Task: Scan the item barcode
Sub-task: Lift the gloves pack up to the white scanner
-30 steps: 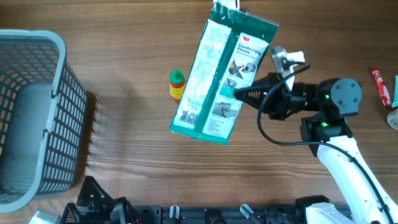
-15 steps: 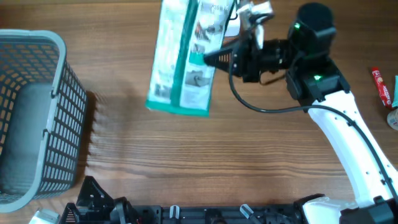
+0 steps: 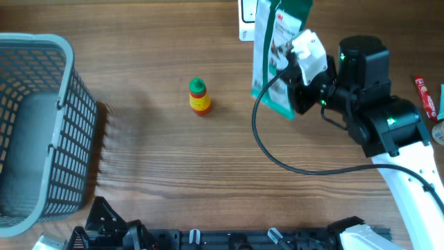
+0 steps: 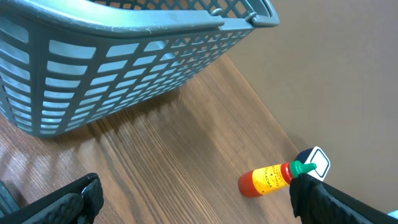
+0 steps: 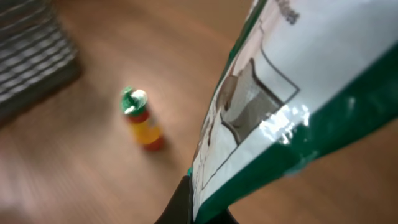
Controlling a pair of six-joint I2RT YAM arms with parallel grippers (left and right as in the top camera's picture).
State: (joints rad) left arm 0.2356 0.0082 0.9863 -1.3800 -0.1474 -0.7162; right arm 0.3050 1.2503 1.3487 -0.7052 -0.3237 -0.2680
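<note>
Swung from the top centre of the overhead view to the upper right, the glove packet (image 3: pixel 276 48) now hangs there with its printed face still showing, pinched at its right-hand edge by the closed right gripper (image 3: pixel 290 94), with a white object (image 3: pixel 246 17) just beside it at the top edge. Uncovered again, a small bottle (image 3: pixel 199 96) with a green cap stands on the wooden table (image 3: pixel 208 167) at centre. At lower left the left gripper (image 4: pixel 196 186) holds its jaws wide and empty, near the grey basket (image 3: pixel 41 43).
</note>
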